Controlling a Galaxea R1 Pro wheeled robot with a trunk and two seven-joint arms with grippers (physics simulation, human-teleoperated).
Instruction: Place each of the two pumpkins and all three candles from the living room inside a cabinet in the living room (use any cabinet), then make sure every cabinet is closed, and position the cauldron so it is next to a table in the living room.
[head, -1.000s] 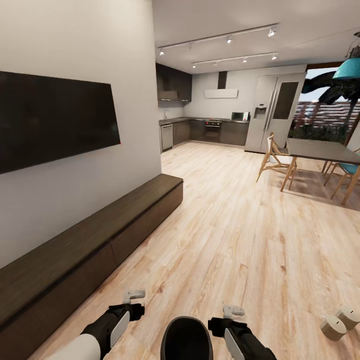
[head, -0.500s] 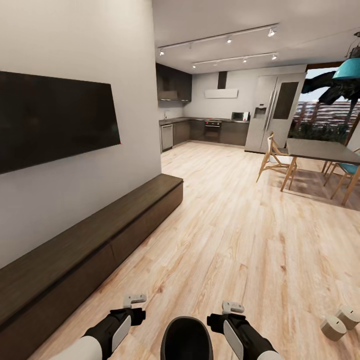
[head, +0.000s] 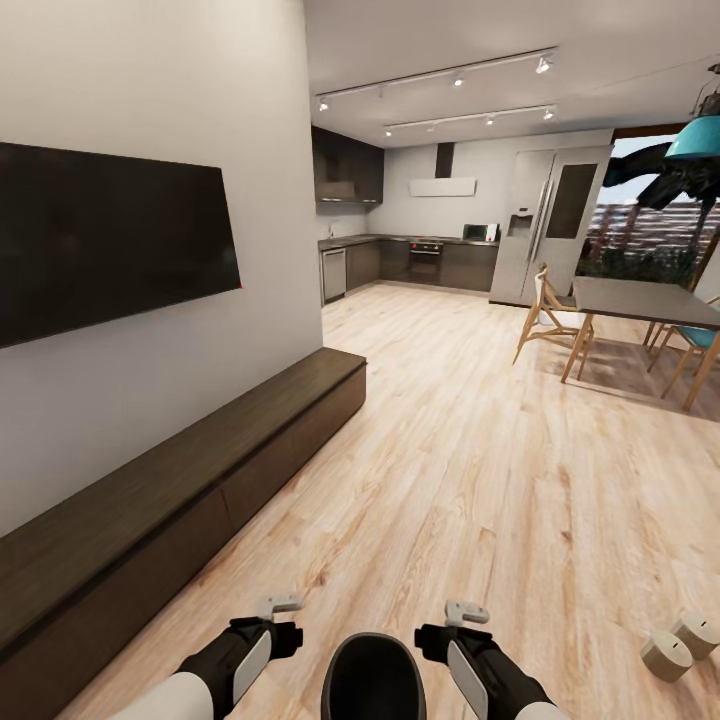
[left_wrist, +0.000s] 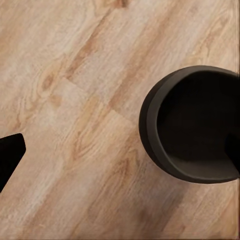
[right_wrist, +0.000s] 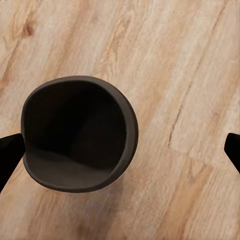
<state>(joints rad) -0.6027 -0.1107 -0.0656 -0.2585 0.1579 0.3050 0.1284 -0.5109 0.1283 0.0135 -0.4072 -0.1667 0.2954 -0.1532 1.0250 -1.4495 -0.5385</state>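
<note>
Cauldron (head: 373, 678): black, on wood floor (head: 480, 480), between left pincer (head: 281, 604) and right pincer (head: 466, 613), both spread apart, empty. Two candles (head: 665, 655): on the floor, at right. Cabinet (head: 180, 500): along the wall, drawers closed.

Two arms at the bottom edge of the head view. Left arm (head: 215, 675): white rounded shell at the lower left, then a black sleeve-like segment with a white panel along its side. Right arm (head: 490, 680): same black casing with a white panel. Left gripper (head: 279, 605) and right gripper (head: 466, 613): black, with small pale grey blocks on the wrists. Black fingertips (right_wrist: 10, 150) at the frame edges of both wrist views, matte and unmarked.
</note>
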